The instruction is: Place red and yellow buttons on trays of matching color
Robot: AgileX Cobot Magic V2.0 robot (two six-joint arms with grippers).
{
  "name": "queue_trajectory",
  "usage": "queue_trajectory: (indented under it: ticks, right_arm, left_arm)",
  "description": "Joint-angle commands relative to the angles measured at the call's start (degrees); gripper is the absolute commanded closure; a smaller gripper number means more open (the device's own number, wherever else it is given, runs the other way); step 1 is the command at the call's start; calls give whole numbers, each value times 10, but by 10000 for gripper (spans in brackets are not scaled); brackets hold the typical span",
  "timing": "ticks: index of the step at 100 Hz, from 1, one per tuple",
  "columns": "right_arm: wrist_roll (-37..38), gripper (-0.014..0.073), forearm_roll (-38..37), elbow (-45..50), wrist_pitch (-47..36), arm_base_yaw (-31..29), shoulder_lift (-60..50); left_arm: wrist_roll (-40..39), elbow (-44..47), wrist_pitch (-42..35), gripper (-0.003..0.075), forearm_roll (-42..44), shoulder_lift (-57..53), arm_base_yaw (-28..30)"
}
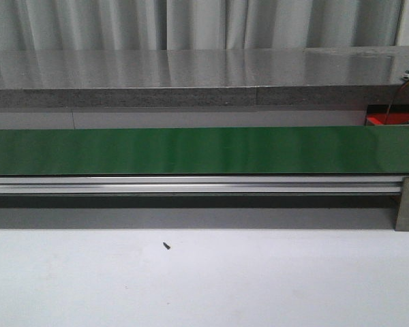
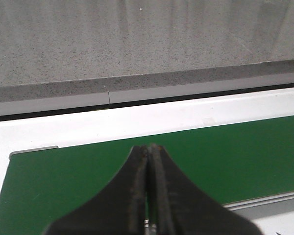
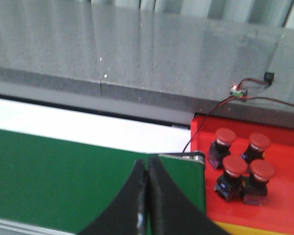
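Grey curtains hang behind the bare green belt [image 1: 191, 151]; beside it 4 red buttons [image 3: 241, 165] sit on the red tray [image 3: 284, 205], so both the left gripper [image 2: 148, 149] and right gripper [image 3: 148, 164], pressed together on nothing, seem waiting for a next button.

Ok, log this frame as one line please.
belt: no buttons seen | red tray: four red buttons | left gripper: shut | right gripper: shut

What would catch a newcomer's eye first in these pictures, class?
The long green conveyor belt runs across the whole front view, bare of buttons. In the right wrist view, four red mushroom-head buttons stand clustered on the bright red tray beside the belt's end. Both black end effectors, left and right, are shut.
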Motion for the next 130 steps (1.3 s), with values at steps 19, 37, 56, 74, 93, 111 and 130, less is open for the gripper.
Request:
queue_trajectory:
  ticks: [19, 37, 56, 74, 93, 111, 130]
  right_arm:
    - [9, 662, -10, 116, -147, -1, -136]
    - [11, 662, -10, 182, -137, -8, -230]
    - [24, 662, -14, 233, -118, -59, -296]
    - [59, 662, -39, 268, -115, -78, -337]
    - [106, 662, -98, 270, -54, -57, -367]
    - [106, 662, -98, 270, -42, -27, -367]
    - [106, 662, -98, 270, -42, -23, -367]
  left_arm:
    - [2, -15, -19, 740, -28, -2, -3]
    - [2, -15, -19, 740, -28, -2, -3]
    - [2, -15, -19, 740, -28, -2, -3]
    - [2, -15, -19, 740, -28, -2, -3]
    - [2, -15, -19, 740, -28, -2, -3]
    - [2, -15, -19, 740, -28, -2, -3]
    - [2, -15, -19, 740, -28, -2, -3]
